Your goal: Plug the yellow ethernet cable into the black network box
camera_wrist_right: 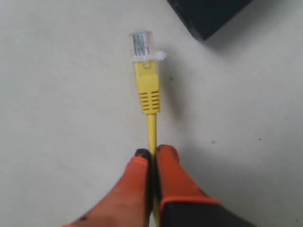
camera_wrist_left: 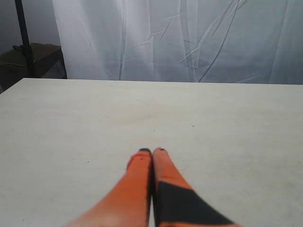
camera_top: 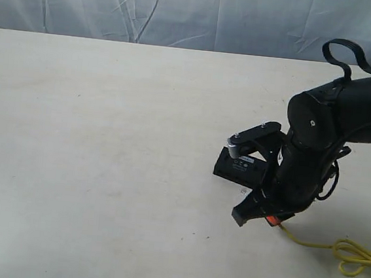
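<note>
Yellow cord first: the yellow ethernet cable [camera_wrist_right: 149, 94] sat pinched between my right fingers [camera_wrist_right: 163, 156], which were closed to a narrow slit on the thin cord just behind its ribbed boot. The boot and the clear plug [camera_wrist_right: 141, 46] stuck straight out ahead of my fingertips, and the coloured wires showed through the plug's end. Whether the plug touched the table [camera_wrist_right: 61, 94] or hung just over it, I could not tell.

The black network box [camera_wrist_right: 208, 14] lay ahead of the plug and off to one side. Only one corner of it showed from my right wrist. Plug and box were apart, with bare table between them, so the plug was not seated.

From the exterior view, my right arm [camera_top: 317, 138] was bent down over the box [camera_top: 238, 167]. The cable ran out behind my fingers along the table to its bundled loop [camera_top: 355, 255], well back from the box.

My left fingers [camera_wrist_left: 142, 163] were pressed together tip to tip and held nothing. Only bare table [camera_wrist_left: 71, 123] lay ahead of them, with a white curtain [camera_wrist_left: 189, 38] beyond.
</note>
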Motion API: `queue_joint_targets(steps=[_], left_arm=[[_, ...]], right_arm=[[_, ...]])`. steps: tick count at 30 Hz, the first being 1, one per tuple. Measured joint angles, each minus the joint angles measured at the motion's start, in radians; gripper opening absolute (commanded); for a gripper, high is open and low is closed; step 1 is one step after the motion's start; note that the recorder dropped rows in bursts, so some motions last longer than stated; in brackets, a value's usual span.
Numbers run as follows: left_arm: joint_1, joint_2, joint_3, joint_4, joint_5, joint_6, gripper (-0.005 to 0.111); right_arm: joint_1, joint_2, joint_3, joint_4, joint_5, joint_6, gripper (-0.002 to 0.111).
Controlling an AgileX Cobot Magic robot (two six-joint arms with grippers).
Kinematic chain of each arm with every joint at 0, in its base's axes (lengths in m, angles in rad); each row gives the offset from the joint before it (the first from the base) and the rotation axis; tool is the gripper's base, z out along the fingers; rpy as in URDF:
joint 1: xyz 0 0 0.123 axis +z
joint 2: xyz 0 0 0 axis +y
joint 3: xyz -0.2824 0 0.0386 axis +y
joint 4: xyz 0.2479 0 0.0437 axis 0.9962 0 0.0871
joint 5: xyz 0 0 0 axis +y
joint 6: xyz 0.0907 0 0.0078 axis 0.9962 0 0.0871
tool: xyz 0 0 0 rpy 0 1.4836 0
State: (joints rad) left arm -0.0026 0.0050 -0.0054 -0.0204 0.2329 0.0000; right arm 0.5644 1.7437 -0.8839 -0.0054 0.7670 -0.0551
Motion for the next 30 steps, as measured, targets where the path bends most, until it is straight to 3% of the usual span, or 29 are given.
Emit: queue_joint_targets(steps=[17,24,30], left_arm=[[0.000,0.000,0.000,0.000,0.000,0.000,0.000],[0.000,0.000,0.000,0.000,0.000,0.000,0.000],[0.000,0.000,0.000,0.000,0.000,0.000,0.000]], right_arm=[[0.000,0.017,0.000,-0.150,-0.040,0.234,-0.001],[0.000,-0.029,0.000,-0.014,0.111,0.043,-0.001],[0.000,-0.055,0.006,0.031,0.078,-0.009,-0.001]])
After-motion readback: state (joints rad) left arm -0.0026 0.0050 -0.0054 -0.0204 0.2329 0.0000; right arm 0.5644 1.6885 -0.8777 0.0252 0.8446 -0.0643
